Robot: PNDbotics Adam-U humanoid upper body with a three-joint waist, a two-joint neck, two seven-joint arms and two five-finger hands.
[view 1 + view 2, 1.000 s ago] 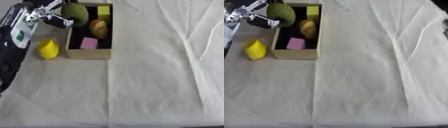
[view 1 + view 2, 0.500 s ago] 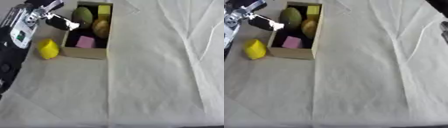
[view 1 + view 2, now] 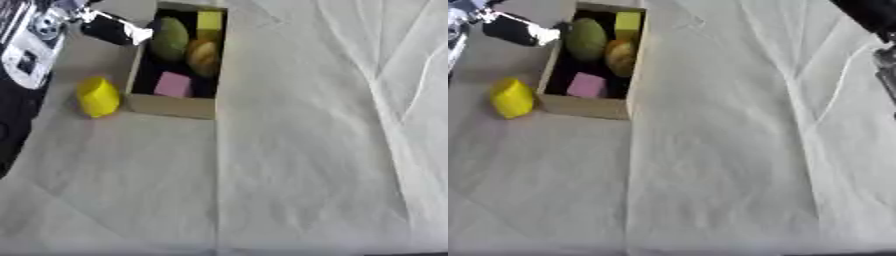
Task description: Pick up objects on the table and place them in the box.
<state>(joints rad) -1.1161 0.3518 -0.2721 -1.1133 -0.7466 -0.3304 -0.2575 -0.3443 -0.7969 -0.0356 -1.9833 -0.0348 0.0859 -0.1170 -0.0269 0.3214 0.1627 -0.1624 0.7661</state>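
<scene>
A cardboard box (image 3: 168, 105) stands at the upper left. In it lie a green rounded object (image 3: 170, 38), a yellow block (image 3: 209, 22), an orange object (image 3: 202, 56) and a pink block (image 3: 173, 84). A yellow object (image 3: 97, 96) rests on the cloth just left of the box. My left hand (image 3: 112, 30) hangs at the box's left wall with its black fingers straight, holding nothing, its tips beside the green object. At the right edge of the right eye view only a grey part of my right hand (image 3: 885, 67) shows under its dark arm.
A creased white cloth (image 3: 297, 150) covers the table, with folds running down the right half. My left arm's black and silver casing (image 3: 26, 50) fills the upper left corner.
The green object has left my left hand and now lies inside the box. The hand has risen a little at the box's left wall. The camera has shifted a little.
</scene>
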